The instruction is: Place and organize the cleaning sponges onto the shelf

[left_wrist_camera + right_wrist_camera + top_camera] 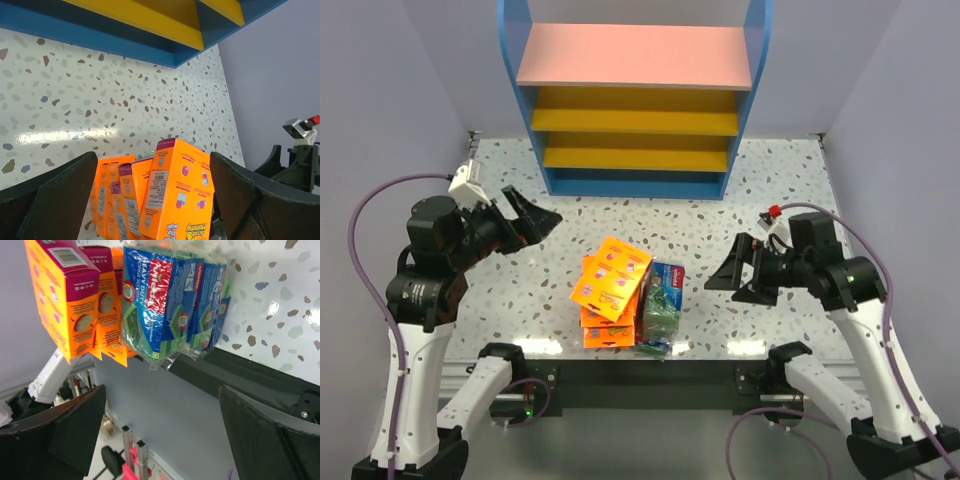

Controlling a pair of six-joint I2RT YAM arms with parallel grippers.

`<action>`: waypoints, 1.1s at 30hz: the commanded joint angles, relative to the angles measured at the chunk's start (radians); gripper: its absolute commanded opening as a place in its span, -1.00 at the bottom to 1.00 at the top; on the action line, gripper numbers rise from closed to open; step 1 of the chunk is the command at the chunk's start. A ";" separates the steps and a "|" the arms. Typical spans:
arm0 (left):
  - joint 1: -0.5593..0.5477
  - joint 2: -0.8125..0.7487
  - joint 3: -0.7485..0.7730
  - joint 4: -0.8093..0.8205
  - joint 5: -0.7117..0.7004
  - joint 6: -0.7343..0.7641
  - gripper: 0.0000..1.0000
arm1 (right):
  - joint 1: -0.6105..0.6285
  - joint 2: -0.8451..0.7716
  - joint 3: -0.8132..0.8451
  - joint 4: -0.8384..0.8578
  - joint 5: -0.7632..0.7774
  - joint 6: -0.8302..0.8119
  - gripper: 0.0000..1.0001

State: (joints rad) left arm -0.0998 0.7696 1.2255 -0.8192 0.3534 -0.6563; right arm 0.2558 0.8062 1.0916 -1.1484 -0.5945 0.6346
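Note:
Several bright-orange sponge packs (610, 290) lie piled near the table's front edge, with green-and-blue wrapped packs (662, 305) just right of them. The shelf (638, 100), with blue sides, a pink top board and yellow lower boards, stands at the back and holds nothing. My left gripper (532, 220) is open and empty, left of and above the pile. In the left wrist view the orange packs (175, 195) show between its fingers. My right gripper (732, 275) is open and empty, right of the pile. In the right wrist view the green-and-blue packs (175, 300) and orange packs (70, 300) appear ahead.
The speckled table (800, 190) ends at grey walls on both sides. The pile sits close to the table's front edge (650, 350). The shelf's blue base (100, 40) shows in the left wrist view.

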 commanded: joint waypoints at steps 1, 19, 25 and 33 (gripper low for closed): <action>-0.006 0.016 0.020 -0.012 0.120 0.049 1.00 | 0.080 0.080 0.051 -0.007 -0.005 -0.039 0.96; -0.006 0.103 -0.004 -0.149 0.268 0.107 0.91 | 0.308 0.163 -0.012 0.113 0.068 0.022 0.76; -0.006 0.103 -0.027 -0.112 0.214 0.092 0.91 | 0.439 0.208 -0.068 0.251 0.223 0.167 0.71; -0.006 0.088 -0.072 -0.066 0.196 0.075 0.92 | 0.482 0.251 -0.128 0.424 0.348 0.339 0.31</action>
State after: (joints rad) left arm -0.1013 0.8696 1.1633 -0.9371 0.5556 -0.5827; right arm 0.7261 1.0531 0.9794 -0.8268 -0.3328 0.8745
